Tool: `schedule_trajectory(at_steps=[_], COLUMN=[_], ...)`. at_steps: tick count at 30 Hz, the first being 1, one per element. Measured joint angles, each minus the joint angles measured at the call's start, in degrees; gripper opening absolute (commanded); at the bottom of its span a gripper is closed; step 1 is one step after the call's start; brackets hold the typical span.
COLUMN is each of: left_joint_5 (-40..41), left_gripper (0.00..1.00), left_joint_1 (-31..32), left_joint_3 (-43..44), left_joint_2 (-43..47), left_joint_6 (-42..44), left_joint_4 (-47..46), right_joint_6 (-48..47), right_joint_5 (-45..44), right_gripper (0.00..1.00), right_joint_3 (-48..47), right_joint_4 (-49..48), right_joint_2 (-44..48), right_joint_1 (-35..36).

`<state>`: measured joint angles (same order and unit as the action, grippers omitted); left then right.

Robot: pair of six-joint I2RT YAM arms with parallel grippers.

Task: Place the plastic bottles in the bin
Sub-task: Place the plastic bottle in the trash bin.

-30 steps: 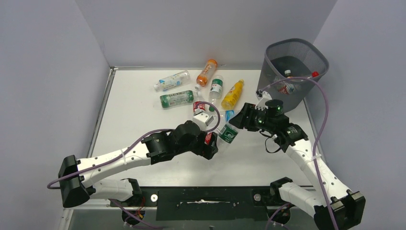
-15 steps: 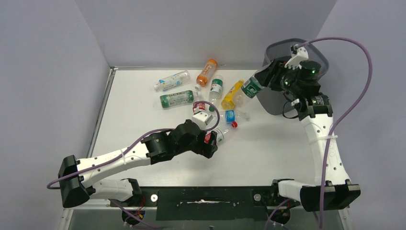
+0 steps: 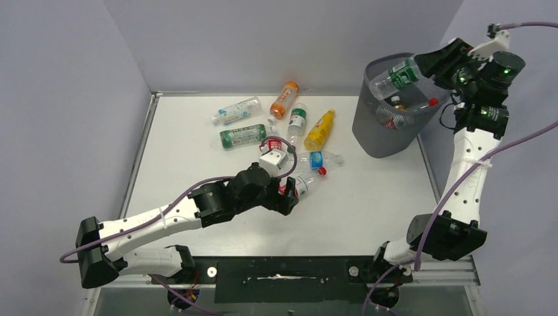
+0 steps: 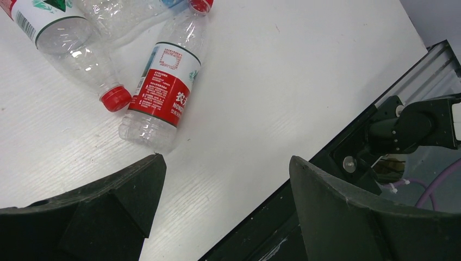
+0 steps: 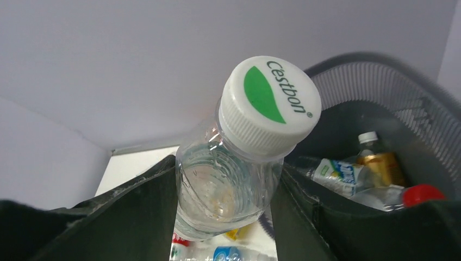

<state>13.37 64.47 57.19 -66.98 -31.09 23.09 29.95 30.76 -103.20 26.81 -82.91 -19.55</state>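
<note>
My right gripper (image 3: 421, 66) is shut on a clear plastic bottle (image 3: 395, 76) with a green label and holds it tilted over the rim of the dark mesh bin (image 3: 388, 135). The right wrist view shows that bottle's white, green-leaf cap (image 5: 269, 103) between my fingers (image 5: 136, 217), with the bin (image 5: 391, 103) behind it and other bottles (image 5: 342, 174) inside. My left gripper (image 3: 287, 199) stands open low over the table. A red-labelled bottle (image 4: 163, 92) lies just beyond its fingertips (image 4: 133, 182). Several more bottles lie on the table, among them an orange one (image 3: 284, 99) and a yellow one (image 3: 320, 129).
The bottles cluster at the table's back centre, including a green-labelled one (image 3: 242, 136) and a blue-labelled one (image 3: 235, 110). Grey walls close in the left, back and right. The black front rail (image 4: 391, 130) runs near my left gripper.
My right arm has carried the green-labelled bottle from the table centre up and to the right, to above the bin. The left arm has barely shifted and its jaws stay open.
</note>
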Motion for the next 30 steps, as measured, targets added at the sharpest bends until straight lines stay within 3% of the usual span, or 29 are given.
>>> schedule_trajectory(at_steps=[7, 13, 21, 30], left_joint_5=[0.0, 0.0, 0.0, 0.0], left_gripper=[0.85, 0.85, 0.85, 0.85], left_joint_1=[0.0, 0.0, 0.1, 0.1], left_joint_3=[-0.7, -2.3, -2.3, -2.3], left_joint_2=[0.8, 1.3, 1.4, 0.7], left_joint_6=[-0.2, -0.2, -0.2, -0.2], left_joint_4=[-0.2, -0.9, -1.0, -1.1], right_joint_6=[8.3, 12.9, 14.6, 11.3], right_joint_5=[7.2, 9.3, 10.1, 10.2], right_gripper=[0.48, 0.50, 0.88, 0.93], right_joint_3=[-1.2, -1.8, -3.8, -5.1], right_joint_4=[-8.7, -12.8, -13.2, -10.1], right_joint_2=[-3.9, -9.0, -15.3, -15.8], right_joint_1=[-12.5, -16.1, -14.8, -10.4])
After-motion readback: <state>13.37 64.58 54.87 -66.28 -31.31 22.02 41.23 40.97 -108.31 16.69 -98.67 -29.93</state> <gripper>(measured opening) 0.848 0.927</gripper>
